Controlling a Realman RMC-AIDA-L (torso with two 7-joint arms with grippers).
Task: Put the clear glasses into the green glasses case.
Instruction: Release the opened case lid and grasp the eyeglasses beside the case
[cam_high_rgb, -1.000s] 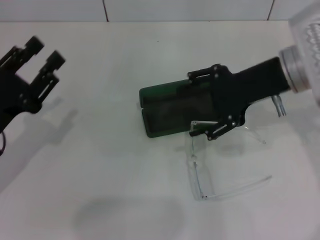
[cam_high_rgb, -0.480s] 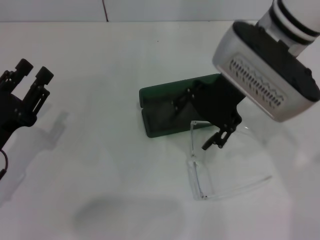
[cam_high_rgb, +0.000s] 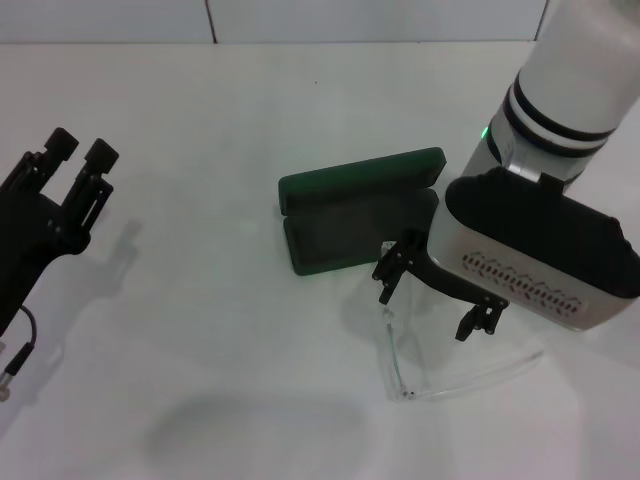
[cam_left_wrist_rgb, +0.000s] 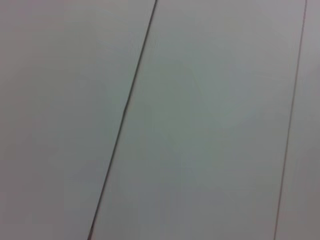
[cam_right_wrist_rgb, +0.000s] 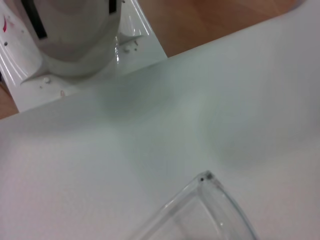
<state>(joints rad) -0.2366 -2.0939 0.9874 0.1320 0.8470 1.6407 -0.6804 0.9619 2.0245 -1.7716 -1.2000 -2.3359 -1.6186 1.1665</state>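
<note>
Glasses (cam_high_rgb: 405, 350) sit on the table just in front of the open case (cam_high_rgb: 355, 215), right gripper (cam_high_rgb: 436, 295) spread wide above them, so a sloppy pinch could easily skid that slick plastic away
</note>
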